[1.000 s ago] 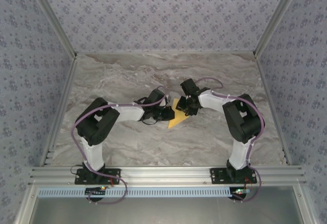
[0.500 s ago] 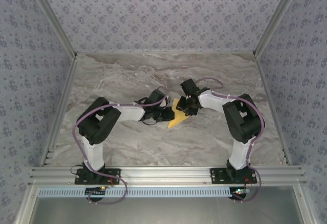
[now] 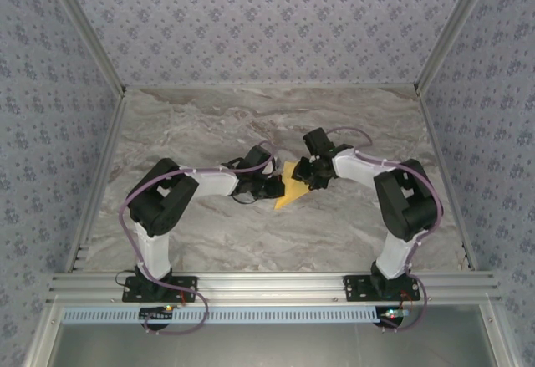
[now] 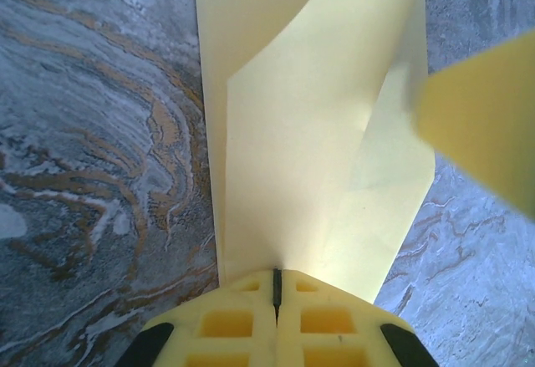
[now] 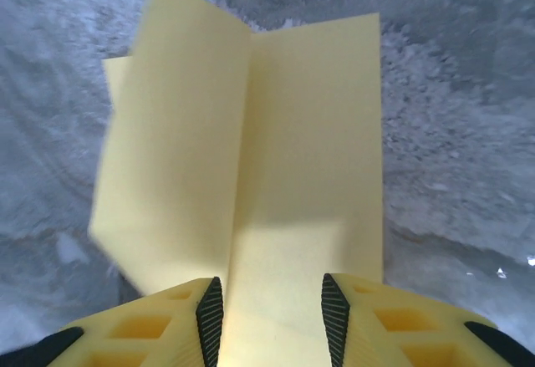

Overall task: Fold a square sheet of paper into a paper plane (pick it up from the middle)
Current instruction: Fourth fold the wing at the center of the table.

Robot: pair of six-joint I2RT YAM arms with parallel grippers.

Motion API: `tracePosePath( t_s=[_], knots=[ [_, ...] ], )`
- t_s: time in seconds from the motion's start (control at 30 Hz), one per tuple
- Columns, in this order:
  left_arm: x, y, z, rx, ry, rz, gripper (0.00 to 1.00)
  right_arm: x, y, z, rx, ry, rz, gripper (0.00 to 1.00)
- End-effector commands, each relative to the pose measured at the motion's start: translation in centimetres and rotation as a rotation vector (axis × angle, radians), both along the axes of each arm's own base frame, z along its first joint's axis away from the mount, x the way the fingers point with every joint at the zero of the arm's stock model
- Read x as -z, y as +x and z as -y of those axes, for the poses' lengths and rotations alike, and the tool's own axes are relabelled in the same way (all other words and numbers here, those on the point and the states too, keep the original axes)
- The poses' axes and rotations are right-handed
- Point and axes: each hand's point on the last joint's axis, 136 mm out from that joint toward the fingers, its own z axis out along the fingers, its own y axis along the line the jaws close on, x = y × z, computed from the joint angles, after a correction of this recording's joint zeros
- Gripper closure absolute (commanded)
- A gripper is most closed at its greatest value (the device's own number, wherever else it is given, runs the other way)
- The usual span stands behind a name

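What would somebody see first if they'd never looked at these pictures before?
The bright yellow-orange sheet of paper, partly folded along a centre crease, jumps out in the middle of the grey marble table. Two robot grippers meet at it: the left gripper is pinched shut on the paper, and the right gripper stands open with a flap of paper between its jaws. Blue flowery wallpaper rises behind the table.

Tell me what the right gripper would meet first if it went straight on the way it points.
The folded yellow sheet of paper: it shows between the open jaws of the right gripper and stretches ahead. Depth is unclear, so the gripper may slide over or push it; beyond lies marble table.
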Motion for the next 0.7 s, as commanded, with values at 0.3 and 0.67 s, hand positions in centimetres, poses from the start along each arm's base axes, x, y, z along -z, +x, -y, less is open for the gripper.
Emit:
tracePosePath(
  t_s=[0.3, 0.67],
  knots=[
    [3.9, -1.7, -2.5, 0.013, 0.152, -0.099, 0.96, -2.1, -0.6, -3.7, -0.265, 0.207, 0.119, 0.91],
    [3.9, -1.8, -2.2, 0.028, 0.156, -0.104, 0.96, 0.8, -1.0, -5.1, -0.307, 0.184, 0.053, 0.97]
  ],
)
